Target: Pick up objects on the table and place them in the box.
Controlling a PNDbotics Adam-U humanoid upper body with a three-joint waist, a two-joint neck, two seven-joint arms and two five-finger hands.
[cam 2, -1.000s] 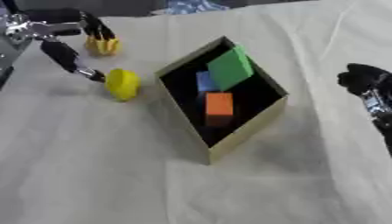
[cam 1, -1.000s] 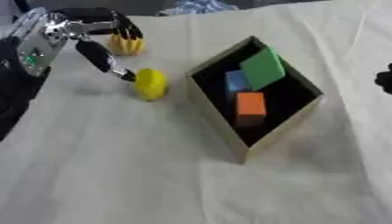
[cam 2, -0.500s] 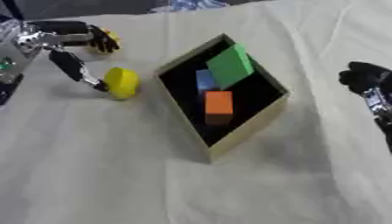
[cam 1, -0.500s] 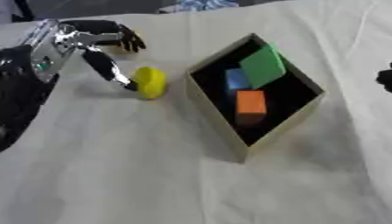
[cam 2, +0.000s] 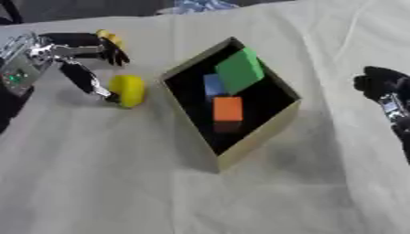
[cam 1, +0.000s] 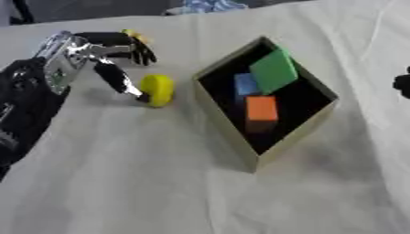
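A yellow round object (cam 1: 158, 90) lies on the cloth left of the open cardboard box (cam 1: 230, 126). Inside the box lie a green block (cam 1: 274, 71), a blue block (cam 1: 245, 84) and an orange block (cam 1: 261, 109). My left hand (cam 1: 102, 52) comes in from the left with its fingers spread; its thumb tip touches the yellow object's left side and the fingers reach behind it. A second small yellow thing (cam 2: 109, 37) shows behind those fingers. My right hand (cam 2: 383, 87) rests at the right edge, away from the box.
A pale cloth (cam 1: 160, 183) covers the table, with wide bare room in front of the box. Something blue and crumpled (cam 1: 204, 5) lies at the far edge.
The whole picture has shifted slightly. My left hand has moved down and closer around the yellow round object, its thumb staying against it. The right hand has not moved.
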